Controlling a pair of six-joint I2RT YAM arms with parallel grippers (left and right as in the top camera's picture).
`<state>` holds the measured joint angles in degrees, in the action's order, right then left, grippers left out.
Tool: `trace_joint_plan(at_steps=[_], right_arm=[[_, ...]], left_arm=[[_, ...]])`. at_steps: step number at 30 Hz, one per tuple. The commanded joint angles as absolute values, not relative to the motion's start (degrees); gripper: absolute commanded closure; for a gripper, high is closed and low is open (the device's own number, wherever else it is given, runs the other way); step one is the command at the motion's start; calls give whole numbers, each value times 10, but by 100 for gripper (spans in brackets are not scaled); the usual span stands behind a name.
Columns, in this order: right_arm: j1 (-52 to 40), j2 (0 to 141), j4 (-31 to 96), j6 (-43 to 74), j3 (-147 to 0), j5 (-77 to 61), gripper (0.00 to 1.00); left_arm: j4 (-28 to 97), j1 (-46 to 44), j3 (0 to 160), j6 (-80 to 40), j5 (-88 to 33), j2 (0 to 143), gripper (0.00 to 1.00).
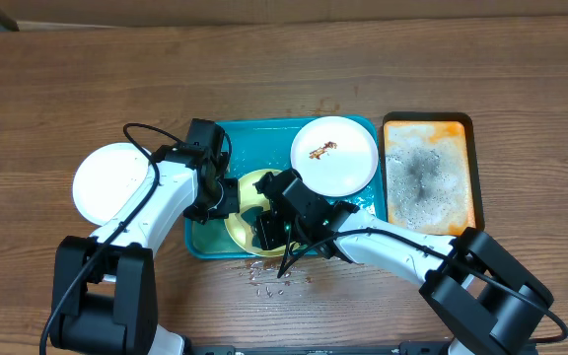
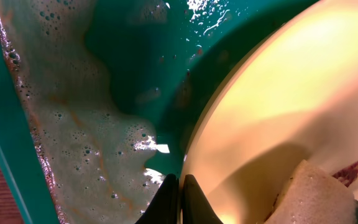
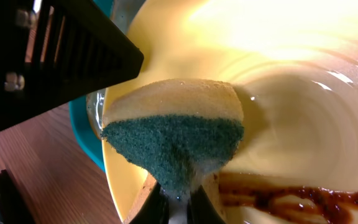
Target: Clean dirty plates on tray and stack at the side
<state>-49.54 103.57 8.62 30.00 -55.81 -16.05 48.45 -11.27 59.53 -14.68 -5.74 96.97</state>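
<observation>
The teal tray [image 1: 358, 212] holds a white plate [image 1: 334, 155] with a brown smear at its back right. At its front left lies a pale yellow plate [image 1: 243, 189], half hidden by both grippers. My left gripper [image 1: 227, 197] [image 2: 179, 179] is shut on this plate's rim [image 2: 260, 106]. My right gripper [image 1: 269, 225] [image 3: 179, 196] is shut on a sponge [image 3: 173, 124] [image 2: 316, 196], green side towards the camera, pressed on the yellow plate [image 3: 291, 74] beside a brown sauce streak [image 3: 291, 199]. Another white plate [image 1: 114, 182] rests on the table left of the tray.
A black tray [image 1: 429, 173] with grey foam stands right of the teal tray. Soapy, foamy water covers part of the teal tray's floor [image 2: 73, 124]. Small droplets or crumbs [image 1: 269, 286] dot the wood in front of the tray.
</observation>
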Motion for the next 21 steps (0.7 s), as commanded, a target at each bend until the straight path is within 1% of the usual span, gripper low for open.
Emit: trace_joint_plan(at_steps=[1, 11, 21], right_arm=[[-498, 1038, 79, 303, -555, -155, 96], [-498, 1039, 77, 303, -555, -155, 96], [-499, 1079, 74, 307, -555, -159, 96]], left_arm=[[484, -117, 593, -155, -60, 967, 96], [484, -117, 593, -155, -60, 967, 96], [484, -117, 593, -155, -60, 967, 96]])
